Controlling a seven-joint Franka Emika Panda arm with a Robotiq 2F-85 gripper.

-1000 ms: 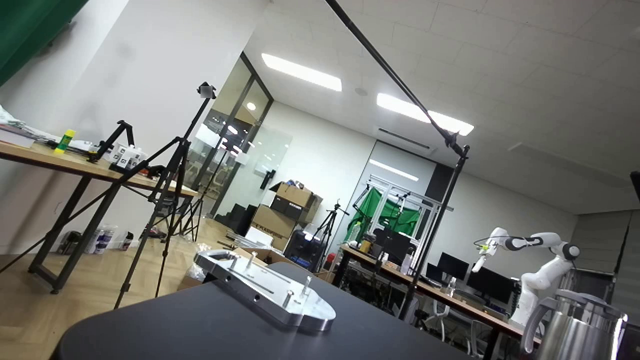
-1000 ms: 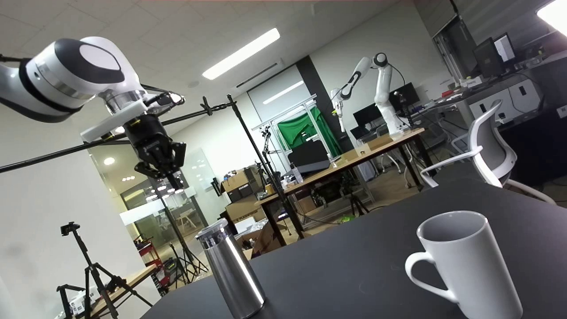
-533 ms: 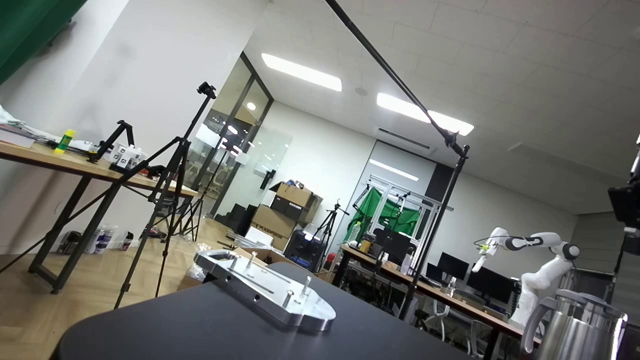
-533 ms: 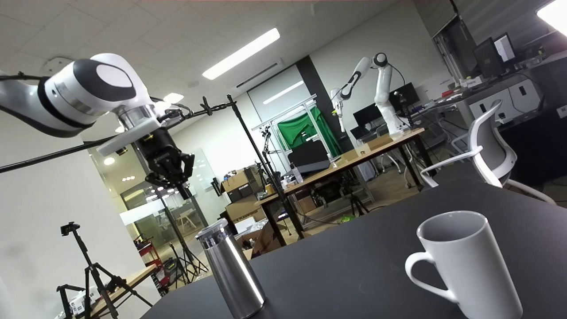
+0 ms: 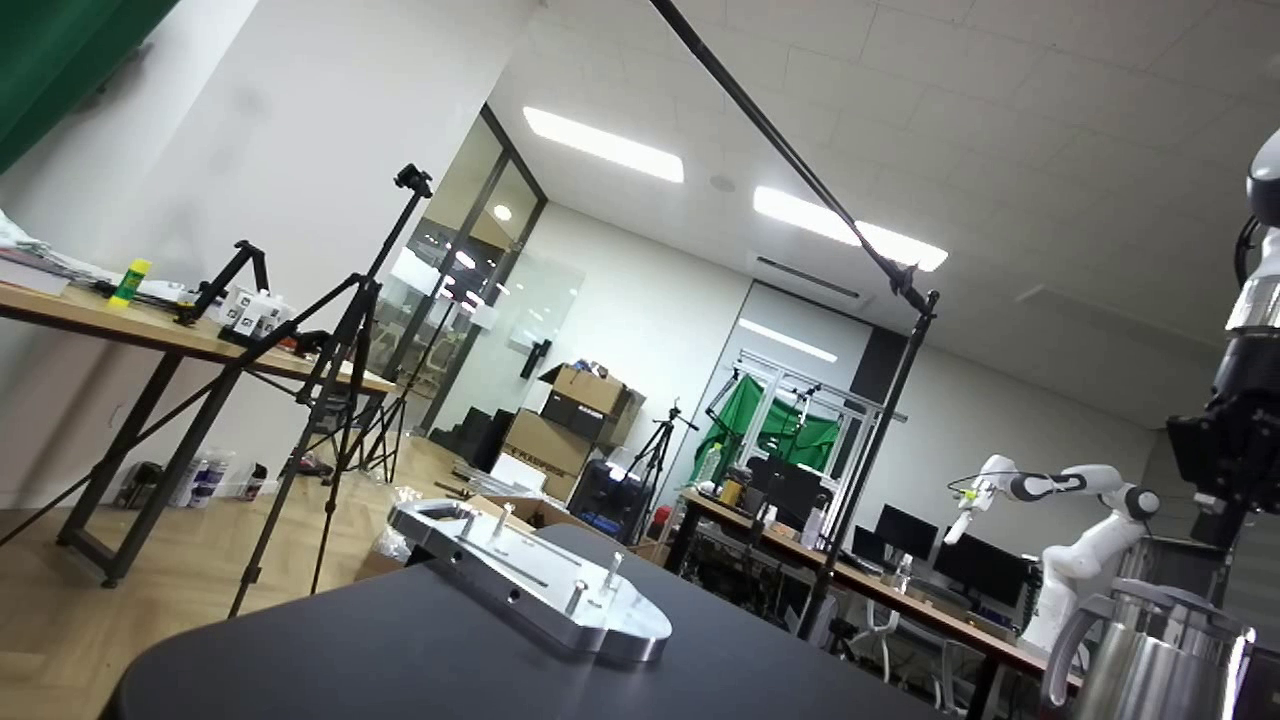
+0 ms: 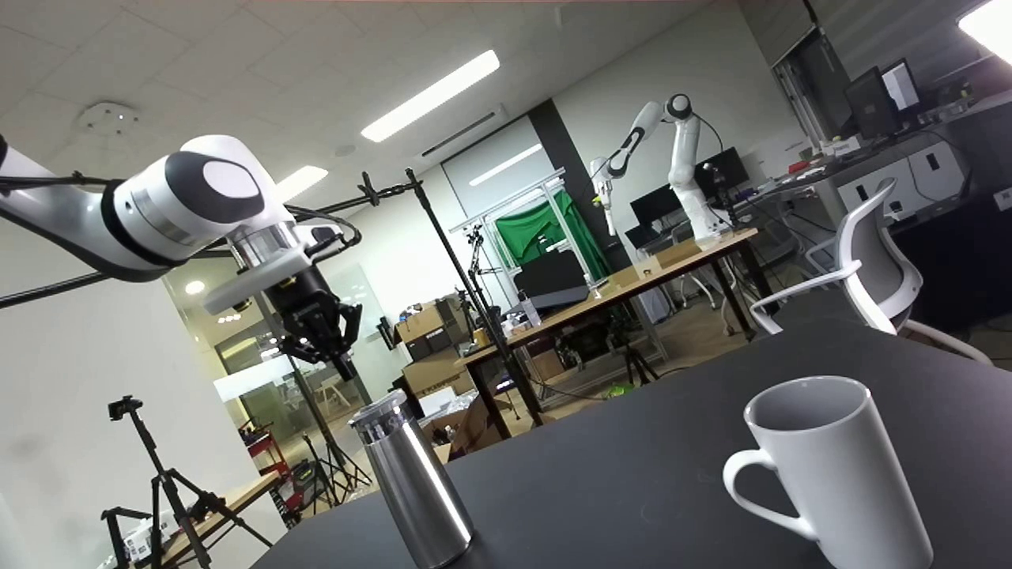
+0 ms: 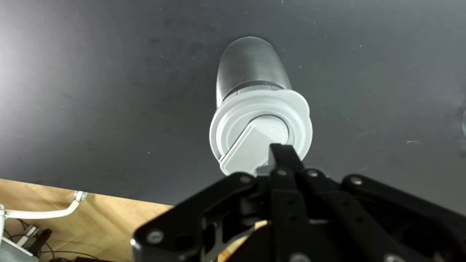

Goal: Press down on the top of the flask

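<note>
The flask is a shiny steel cylinder standing upright on the dark table, seen in both exterior views (image 5: 1165,660) (image 6: 423,498). In an exterior view a grey curved handle (image 5: 1070,640) shows on its side. In the wrist view the flask (image 7: 251,62) is seen from above, with a round pale grey rimmed lid (image 7: 267,103) and a lever piece (image 7: 249,147) across it. My gripper (image 7: 282,154) is shut and empty, its tips together and overlapping the lid in that view. In both exterior views the fingertips (image 5: 1218,525) (image 6: 345,370) hang above the lid, apart from it.
A white mug (image 6: 838,482) stands on the dark table (image 6: 601,506). A metal plate with pegs (image 5: 540,580) lies on the table. The table edge runs across the lower left of the wrist view. A pole (image 5: 870,470) and another robot arm (image 5: 1085,545) are in the background.
My arm and gripper have moved down towards the flask's lid, coming in from the right edge in an exterior view. The flask and mug have not moved. The gripper has stayed shut.
</note>
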